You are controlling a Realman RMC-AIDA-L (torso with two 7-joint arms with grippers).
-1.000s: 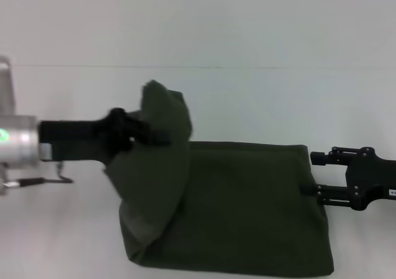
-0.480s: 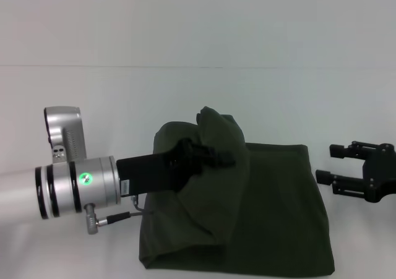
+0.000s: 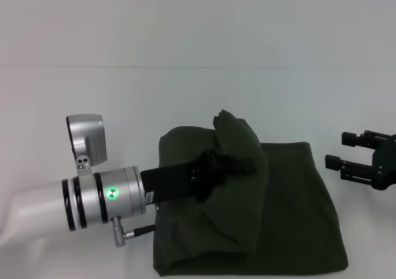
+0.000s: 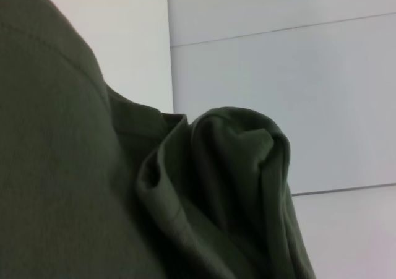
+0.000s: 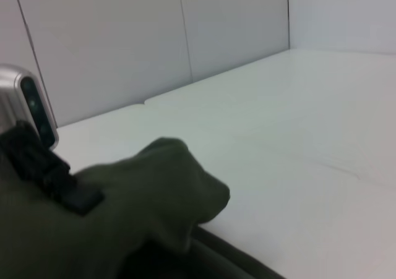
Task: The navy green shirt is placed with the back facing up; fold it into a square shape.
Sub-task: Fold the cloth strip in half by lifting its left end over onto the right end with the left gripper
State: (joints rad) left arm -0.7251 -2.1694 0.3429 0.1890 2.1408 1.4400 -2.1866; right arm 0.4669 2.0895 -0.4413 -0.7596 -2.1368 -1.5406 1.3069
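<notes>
A: The left claw (image 3: 238, 163) can be picked out in the head view, clamped on a raised bunch of the shirt (image 3: 291, 217).

B: And where does the shirt lie?

A: On the white worktop (image 3: 198, 99), near the middle and toward the near edge. Most of it is spread flat. A lifted fold hangs from the left claw over the flat layer, and it hides the left part of that layer. The near hem is close to the picture's lower edge.

B: Can you see the fingertips themselves?

A: Barely; dark metal against dark cloth. The left wrist view shows only bunched shirt (image 4: 216, 186) and pale wall panels behind.

B: The right claw?

A: The right claw (image 3: 352, 152) sits at the far right, off the shirt's right edge, not touching it, with its fingers apart. The arm behind it is cut off by the frame.

B: And the right wrist view?

A: A blurred hump of shirt (image 5: 154, 192) with the left arm's silver wrist beside it.
</notes>
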